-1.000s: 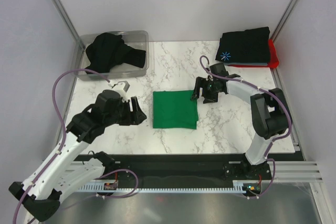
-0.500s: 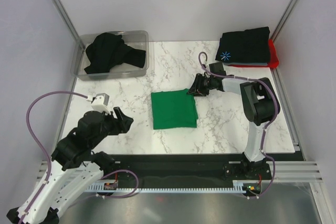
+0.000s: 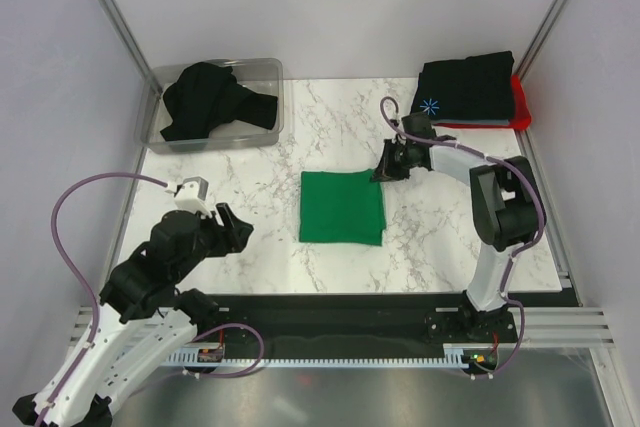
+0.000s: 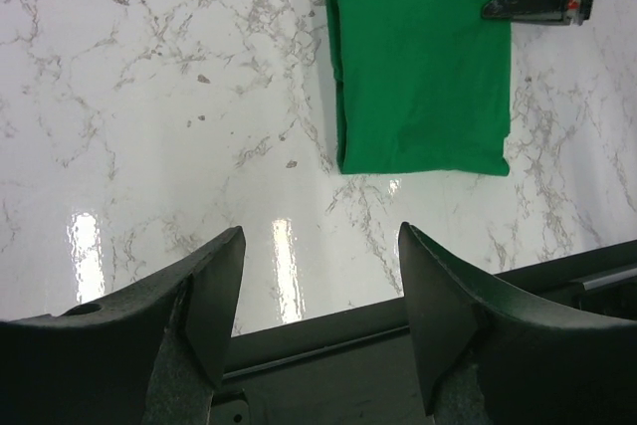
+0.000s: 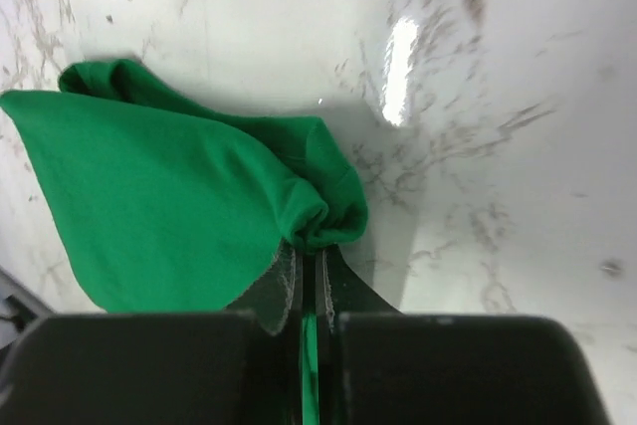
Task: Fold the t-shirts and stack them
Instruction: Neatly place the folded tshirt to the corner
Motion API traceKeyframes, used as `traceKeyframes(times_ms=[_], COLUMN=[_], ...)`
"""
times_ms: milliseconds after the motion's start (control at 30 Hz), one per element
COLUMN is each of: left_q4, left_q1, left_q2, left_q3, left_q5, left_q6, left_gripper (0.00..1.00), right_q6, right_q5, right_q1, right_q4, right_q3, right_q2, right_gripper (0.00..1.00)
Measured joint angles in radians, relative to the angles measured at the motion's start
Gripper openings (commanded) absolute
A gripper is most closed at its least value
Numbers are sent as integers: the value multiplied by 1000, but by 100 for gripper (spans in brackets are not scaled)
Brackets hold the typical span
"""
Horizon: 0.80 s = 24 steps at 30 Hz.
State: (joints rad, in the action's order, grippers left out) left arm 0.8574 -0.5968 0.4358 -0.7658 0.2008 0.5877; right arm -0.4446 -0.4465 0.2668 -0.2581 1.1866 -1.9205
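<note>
Near mid-surface, the step in hand is judged to be the transfer of the folded green shirt (image 3: pixel 342 208) to the stack. Folding of this item looks complete. The next move calls for lifting or dragging the packet toward the far right corner while keeping its layers together. A single-corner grip may let the folds open.

1. Left arm: positioned at the near left, elbow bent, wrist aimed across the surface (image 3: pixel 430 237). The left fingers (image 3: pixel 235 227) are spread wide and hold nothing.
2. Green shirt: lies flat as a near-square packet, well apart from the left fingers.
3. Right arm: reaches inward from its base, forearm running left, wrist pitched down. The right fingers (image 5: pixel 299 281) are pinched tight on the packet's far right corner, which is bunched and raised.
4. Far right: a folded black shirt (image 3: pixel 468 87) rests on a red shirt (image 3: pixel 518 102).
5. Far left: a bin (image 3: pixel 270 72) holds crumpled black shirts (image 3: pixel 210 102), not yet folded.
</note>
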Motion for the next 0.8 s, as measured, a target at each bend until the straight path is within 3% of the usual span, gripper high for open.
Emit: traceKeyframes(times_ms=[267,800], left_q4=[0,0], left_q1=[0,8], left_q2=[10,12], left_q3=[1,1], left_q5=[1,8], left_q6=[2,15], left_gripper=[72,73], right_q6=[140,289], right_q5=[214,321], right_q1=[-56,-209], right_q4=[-187,-304], right_q3=[227,729], right_q2=[68,-46], right_gripper=[0,0])
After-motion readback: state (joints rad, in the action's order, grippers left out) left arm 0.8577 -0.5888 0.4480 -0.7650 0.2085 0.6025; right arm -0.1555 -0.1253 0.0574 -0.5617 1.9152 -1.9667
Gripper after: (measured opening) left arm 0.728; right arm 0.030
